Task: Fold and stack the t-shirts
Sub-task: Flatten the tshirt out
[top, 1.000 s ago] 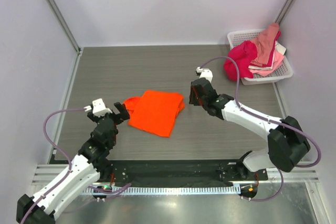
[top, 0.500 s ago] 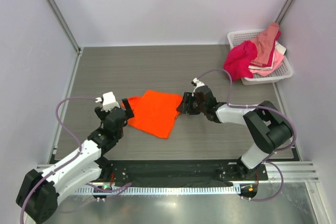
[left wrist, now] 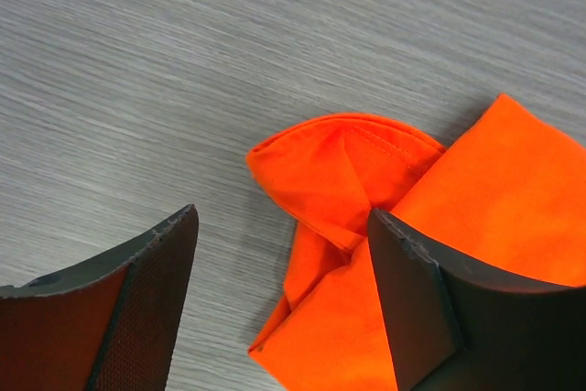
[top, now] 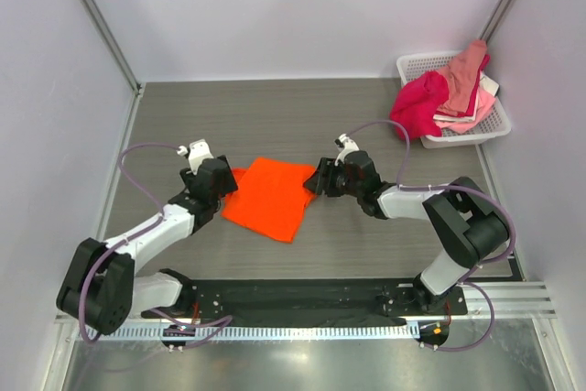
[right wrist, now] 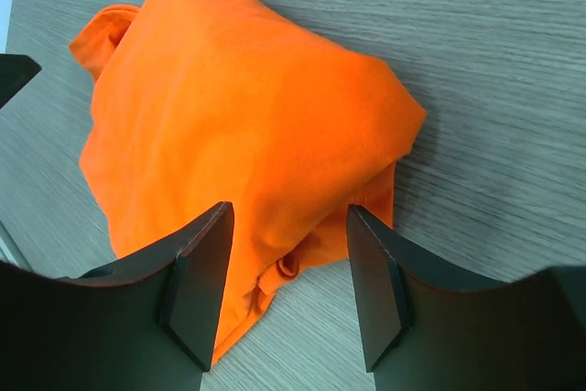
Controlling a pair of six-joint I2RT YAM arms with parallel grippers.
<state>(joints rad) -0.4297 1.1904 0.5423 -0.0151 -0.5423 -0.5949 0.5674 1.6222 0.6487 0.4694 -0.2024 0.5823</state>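
**Orange t-shirt** (top: pixel 272 197): lies folded on the worktop (top: pixel 275 116), near its centre, between the two arms. A rounded sleeve fold projects from the shirt's far-left corner.

**Left claw** (left wrist: pixel 282 222): fingers apart. The claw sits at the left edge of the orange t-shirt, and the sleeve fold lies in the gap between the fingers. Nothing is clamped. Whether either finger touches the cloth cannot be told.

**Right claw** (right wrist: pixel 288 212): fingers apart. The claw sits at the right edge of the orange t-shirt, low over the worktop. The bunched right edge of the cloth lies in the gap between the fingers. Nothing is clamped.

**Basket** (top: pixel 476 130): white lattice, at the far-right corner of the worktop, well apart from the orange t-shirt. It holds three more shirts:
- The magenta t-shirt (top: pixel 419 105) hangs over the left rim.
- The salmon pink t-shirt (top: pixel 464 70) is heaped on top.
- The pale pink t-shirt (top: pixel 453 119) lies beneath the salmon pink one.
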